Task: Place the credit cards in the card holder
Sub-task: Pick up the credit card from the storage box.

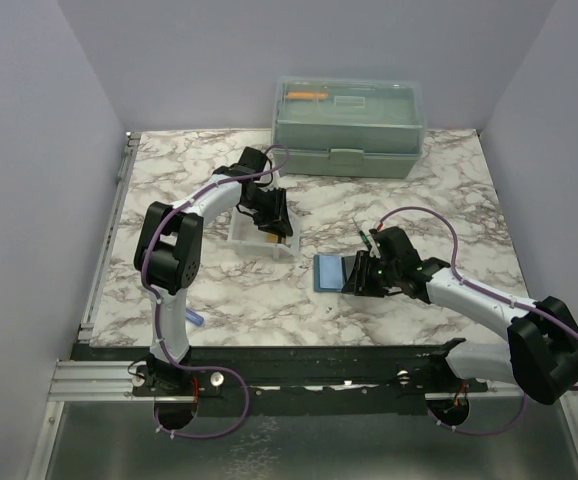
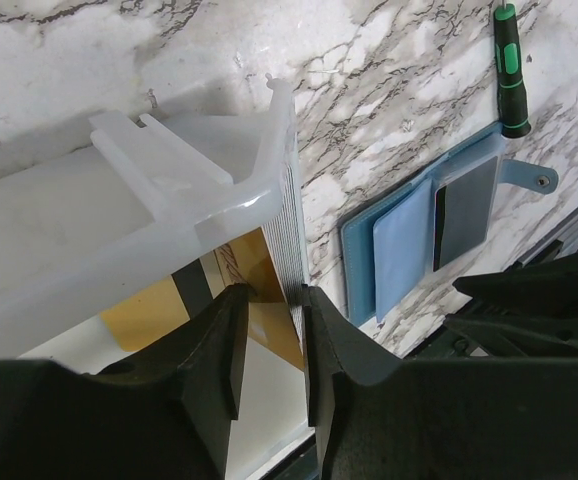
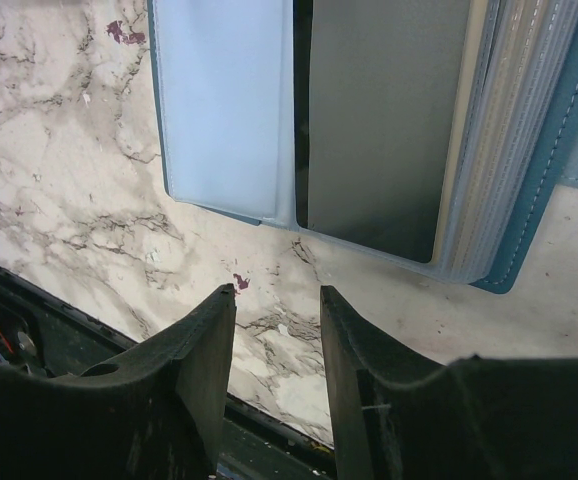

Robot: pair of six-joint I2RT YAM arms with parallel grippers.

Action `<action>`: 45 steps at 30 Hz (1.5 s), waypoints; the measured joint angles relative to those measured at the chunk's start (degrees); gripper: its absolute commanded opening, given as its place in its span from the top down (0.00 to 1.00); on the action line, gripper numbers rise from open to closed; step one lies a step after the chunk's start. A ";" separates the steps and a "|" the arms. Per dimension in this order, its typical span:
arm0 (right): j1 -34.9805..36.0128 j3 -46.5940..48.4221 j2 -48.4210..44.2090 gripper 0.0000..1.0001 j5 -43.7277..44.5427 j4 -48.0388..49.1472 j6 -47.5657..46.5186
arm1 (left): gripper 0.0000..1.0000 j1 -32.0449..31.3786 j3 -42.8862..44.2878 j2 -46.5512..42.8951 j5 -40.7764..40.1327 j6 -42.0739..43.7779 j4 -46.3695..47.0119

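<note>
The yellow-orange plastic credit card with a dark stripe [image 2: 254, 265] leans inside the white translucent plastic tray [image 2: 169, 190], against its ribbed wall, and I count one such card for certain; whether others lie under it I cannot tell. A second card, the dark grey credit card [image 2: 464, 210], sits in a clear sleeve of the blue-teal folding card holder [image 2: 404, 250], which lies open and flat on the marble-patterned tabletop [image 1: 449, 190], just beside the tray. Such cards are likely light, thin, stiff and slick, so a pinch across the two faces near a free short edge should serve best, and the upper edge standing clear of the tray floor looks the place for it. The left tool [image 2: 271, 350] has its fingers either side of that edge and the tray wall, close together, but whether they have clamped I cannot tell. The right tool [image 3: 277, 350] hovers released over bare tabletop at the holder's near edge, grasping nothing. Further out lie one green-and-black screwdriver [image 2: 509, 70] near the holder and one pale green lidded plastic box [image 1: 349, 125] at the far edge
</note>
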 measured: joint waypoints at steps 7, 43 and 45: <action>0.00 0.00 0.02 0.58 0.00 0.00 0.00 | 0.71 0.02 -0.07 0.00 0.09 0.00 0.15; 0.00 0.00 1.16 0.57 -0.31 0.02 0.02 | 0.88 1.38 -1.16 -3.76 1.33 -0.90 0.48; 0.00 0.00 1.40 0.57 -0.33 0.02 0.02 | 0.92 1.31 -1.16 -4.24 1.27 -1.09 0.48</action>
